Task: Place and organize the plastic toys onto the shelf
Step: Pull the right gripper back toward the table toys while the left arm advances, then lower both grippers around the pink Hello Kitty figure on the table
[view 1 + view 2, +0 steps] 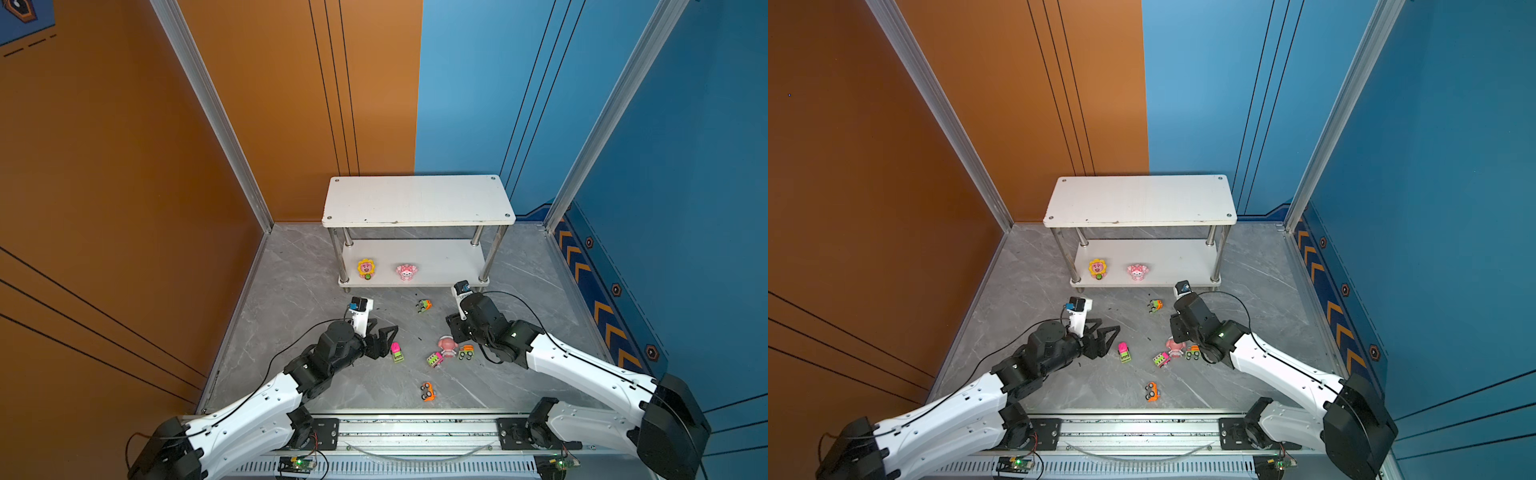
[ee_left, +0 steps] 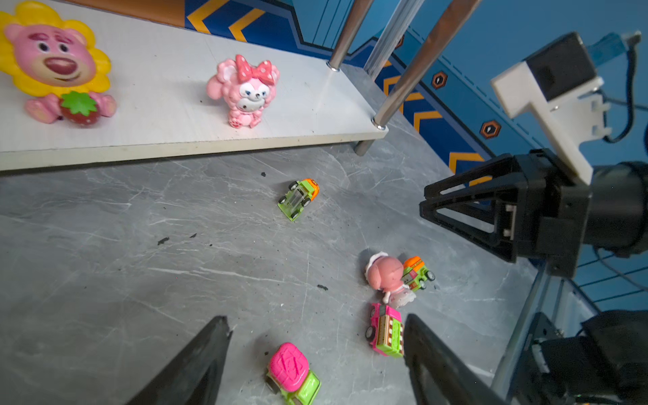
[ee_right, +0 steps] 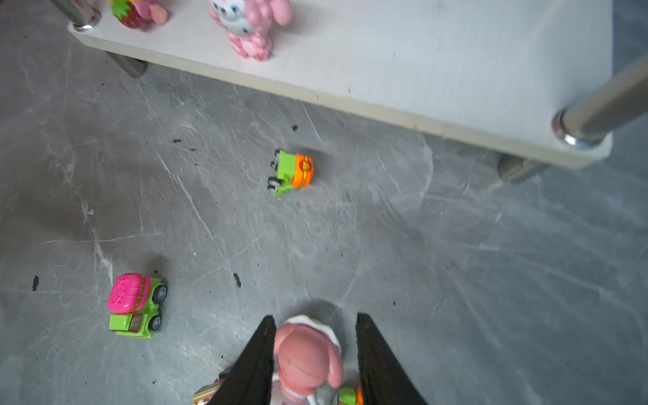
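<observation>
Orange and nearest the rail (image 1: 415, 428), a small car (image 1: 427, 391) is lying alone, out of both arms' way and threatening nothing.

Just beyond it the risk is concentrating. The right gripper (image 3: 315, 315) is hanging over the pink figurine (image 3: 308, 361), jaws partly apart and holding nothing. That figurine is lying down on the grey floor (image 1: 316, 291), with an orange-and-green truck (image 2: 417, 273) seemingly touching it and a pink striped truck (image 2: 385, 331) just beside it. A finger descending there is likely landing on a truck instead of the floor and sending it rolling. The smooth round head is also inviting a squirt-out under a pinch.

The left gripper (image 2: 315, 317) is hovering wide open and empty over a pink-topped truck (image 2: 292, 371). If one finger is meeting it first, the wheels are apt to be carrying it away. Both grippers are working near each other, so a clash is possible.

Farther on, a green truck (image 3: 292, 171) is lying tipped over between them and the shelf (image 1: 415, 199).

Farthest, a yellow-petalled bear (image 1: 366, 269) and a bow figurine (image 1: 406, 272) are standing on the lower board (image 1: 440, 262). Reaching in under the bare top board (image 1: 1142, 195) is risking toppling them or catching a chrome post (image 1: 486, 266).
</observation>
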Action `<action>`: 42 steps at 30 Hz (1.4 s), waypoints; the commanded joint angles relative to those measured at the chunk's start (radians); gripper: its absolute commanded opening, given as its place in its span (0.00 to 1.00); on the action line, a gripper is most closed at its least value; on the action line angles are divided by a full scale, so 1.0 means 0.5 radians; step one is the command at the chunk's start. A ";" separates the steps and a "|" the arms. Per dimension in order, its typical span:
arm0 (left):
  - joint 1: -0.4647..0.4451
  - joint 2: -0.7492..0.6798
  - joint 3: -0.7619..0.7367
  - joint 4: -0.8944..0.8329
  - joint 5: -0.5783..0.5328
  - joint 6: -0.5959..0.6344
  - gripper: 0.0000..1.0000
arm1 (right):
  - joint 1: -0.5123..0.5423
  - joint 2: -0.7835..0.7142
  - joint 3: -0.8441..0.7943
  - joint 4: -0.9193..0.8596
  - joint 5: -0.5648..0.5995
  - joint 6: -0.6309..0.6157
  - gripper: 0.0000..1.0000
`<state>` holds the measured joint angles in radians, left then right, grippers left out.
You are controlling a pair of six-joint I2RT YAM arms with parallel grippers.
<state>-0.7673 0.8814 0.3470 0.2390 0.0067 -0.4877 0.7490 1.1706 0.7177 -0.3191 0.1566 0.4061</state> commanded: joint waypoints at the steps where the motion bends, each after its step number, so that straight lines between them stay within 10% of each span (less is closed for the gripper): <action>1: -0.077 0.155 0.107 0.117 0.082 0.029 0.73 | 0.008 0.107 -0.050 -0.279 -0.059 0.257 0.28; 7: -0.210 0.390 0.202 0.108 0.097 0.015 0.71 | 0.053 0.337 -0.039 -0.295 -0.138 0.301 0.07; 29: -0.330 0.732 0.419 0.036 0.006 0.128 0.76 | 0.252 0.461 -0.138 0.554 -0.625 0.609 0.05; 42: -0.372 1.103 0.639 -0.055 0.028 0.300 0.65 | -0.213 -0.272 -0.196 -0.303 -0.321 0.368 0.07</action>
<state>-0.9398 1.3930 0.6209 0.2325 0.0124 -0.3672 0.6418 1.0489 0.6506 -0.2855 -0.0658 0.6353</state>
